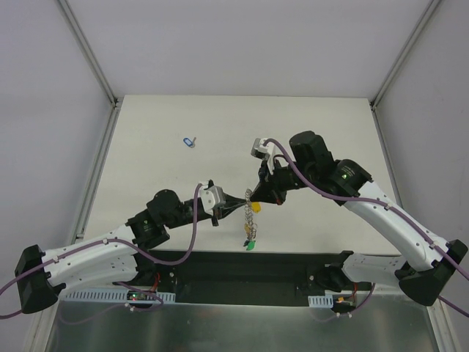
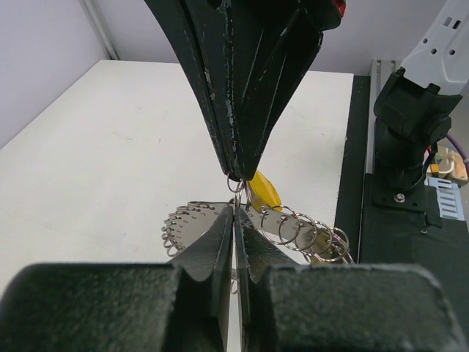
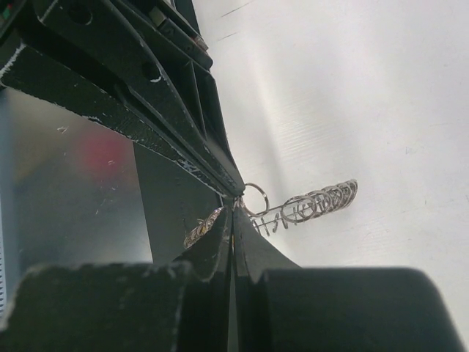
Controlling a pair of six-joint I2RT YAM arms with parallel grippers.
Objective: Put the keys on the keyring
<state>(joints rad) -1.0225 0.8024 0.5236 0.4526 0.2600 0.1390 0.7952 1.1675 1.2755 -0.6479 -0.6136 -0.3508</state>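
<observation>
White table (image 1: 315, 132), white walls (image 1: 220, 44) on three sides. Left arm (image 1: 110, 249) runs low from the near-left corner and reaches right. Right arm (image 1: 381, 209) is bent at the elbow, forearm angled back toward centre. They meet tip to tip over the near-middle of the table.

Left gripper (image 1: 244, 202): fingers pressed together, pinching the keyring (image 1: 250, 218) at its edge. Right gripper (image 1: 258, 196): also clamped, nipping a wire loop (image 2: 236, 185) on the keyring's rim, straight opposite the left tips.

The keyring hangs edge-on between them, with more loops fanned along its rim. Yellow key (image 1: 258, 208) is just beside the pinch point. Green key (image 1: 250, 246) dangles at the bottom; can't tell if it touches the table. Blue key (image 1: 189, 141) lies alone on the table, well apart to the far left.

Each wrist view is partly blocked by the other gripper's fingers.
</observation>
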